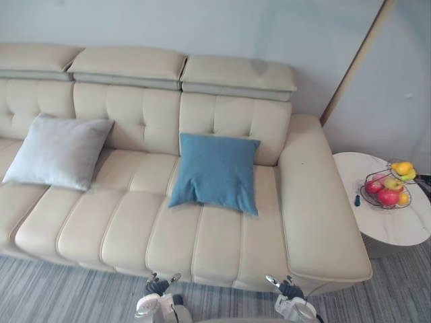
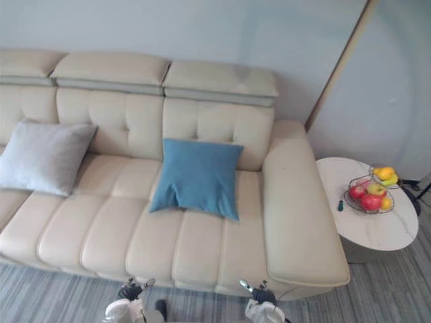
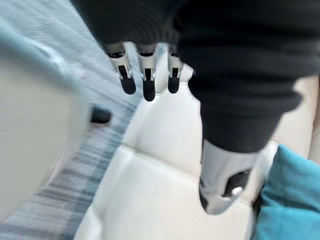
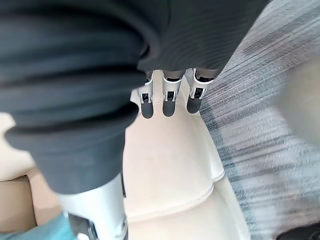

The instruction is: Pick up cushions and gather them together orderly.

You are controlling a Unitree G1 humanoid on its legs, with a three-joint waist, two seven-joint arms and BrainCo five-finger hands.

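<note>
Bright diffuse light; faint soft shadow under blue cushion (image 1: 214, 171).

The blue cushion (image 1: 215, 171) sits in the centre of the frame, square and plump. It stands tilted back against the cream sofa (image 1: 121, 229) backrest, with its lower edge on the seat. The grey cushion (image 1: 59, 151) lies at the left of the frame, paler and slightly larger. It also leans on the backrest, turned a little askew. The two are well apart, with bare seat between them.
</note>
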